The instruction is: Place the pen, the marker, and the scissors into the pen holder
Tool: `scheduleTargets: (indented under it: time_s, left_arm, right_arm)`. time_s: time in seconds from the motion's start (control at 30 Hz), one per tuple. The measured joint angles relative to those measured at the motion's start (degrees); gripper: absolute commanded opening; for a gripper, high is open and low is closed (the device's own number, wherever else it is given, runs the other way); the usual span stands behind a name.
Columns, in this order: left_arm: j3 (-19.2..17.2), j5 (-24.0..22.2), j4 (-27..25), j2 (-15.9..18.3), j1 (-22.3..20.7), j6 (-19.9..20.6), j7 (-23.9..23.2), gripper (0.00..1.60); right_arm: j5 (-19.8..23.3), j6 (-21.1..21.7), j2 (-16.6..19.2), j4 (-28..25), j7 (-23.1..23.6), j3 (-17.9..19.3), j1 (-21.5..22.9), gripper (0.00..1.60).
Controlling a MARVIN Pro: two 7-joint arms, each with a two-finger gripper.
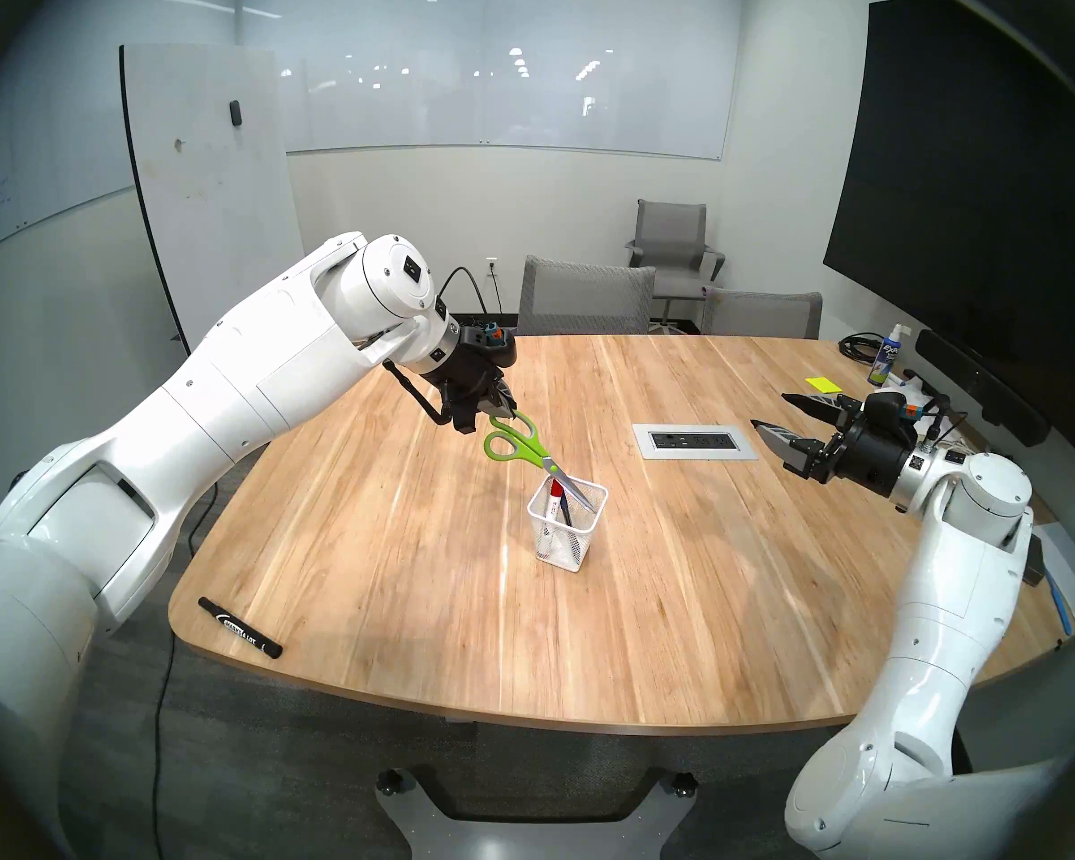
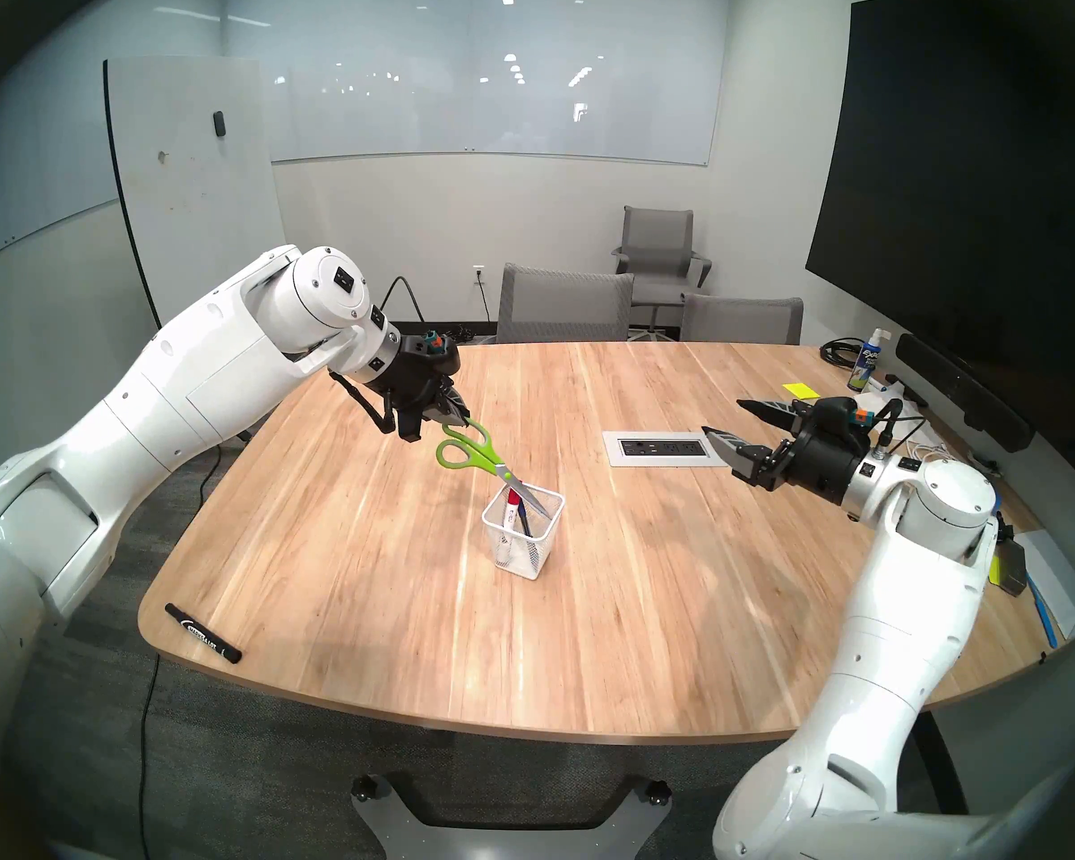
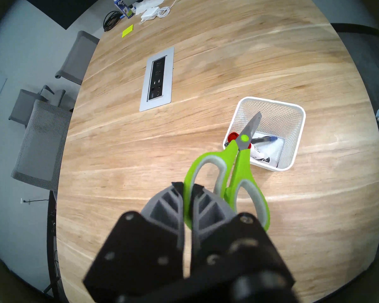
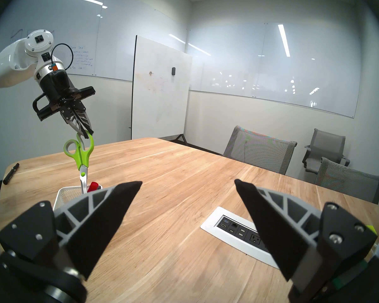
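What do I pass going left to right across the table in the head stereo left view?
Black marker → left tool shut on the scissors → pen holder → outlet panel → open right tool → spray bottle.

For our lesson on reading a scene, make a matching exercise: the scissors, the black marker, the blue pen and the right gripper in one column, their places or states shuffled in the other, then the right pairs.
Things:
1. scissors
2. black marker
3. blue pen
4. right gripper

Places or states:
A. lying on the table near its edge
B. open and empty, above the table
C. inside the pen holder
D. held by one handle in the left gripper, blades pointing down at the pen holder

Pairs: 1-D, 2-A, 3-C, 4-B
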Motion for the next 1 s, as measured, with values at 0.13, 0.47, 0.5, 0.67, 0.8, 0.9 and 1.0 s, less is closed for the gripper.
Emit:
scheduleTargets:
  time_s: [0.13,0.47,0.5,0.67,0.8,0.9,1.0]
  left_arm:
    - [0.1,0.5,-1.5,0.6,-0.1,0.1,-0.8,0.0]
    - [1.7,3.3,-5.3,1.7,-1.1,0.6,-3.1,0.0]
    - [1.8,3.5,-5.4,1.7,-1.1,0.6,-3.2,0.0]
    - [2.2,4.3,-5.7,1.2,-1.3,0.7,-3.6,0.0]
    - [2.4,5.0,-5.6,0.7,-1.6,0.7,-3.7,0.0]
    - [2.6,5.5,-5.5,0.4,-1.8,0.6,-3.8,0.0]
    - [3.0,6.1,-5.5,0.2,-2.0,0.1,-4.0,0.0]
  right_arm:
    - [0.0,0.0,0.0,0.0,0.0,0.0,0.0,1.6]
    - [0.0,0.0,0.0,0.0,0.0,0.0,0.0,1.6]
    - [0.0,0.0,0.0,0.0,0.0,0.0,0.0,1.6]
    - [0.0,0.0,0.0,0.0,0.0,0.0,0.0,1.6]
    - [0.0,0.0,0.0,0.0,0.0,0.0,0.0,1.6]
    - [0.0,0.0,0.0,0.0,0.0,0.0,0.0,1.6]
    - [0.0,0.0,0.0,0.0,0.0,0.0,0.0,1.6]
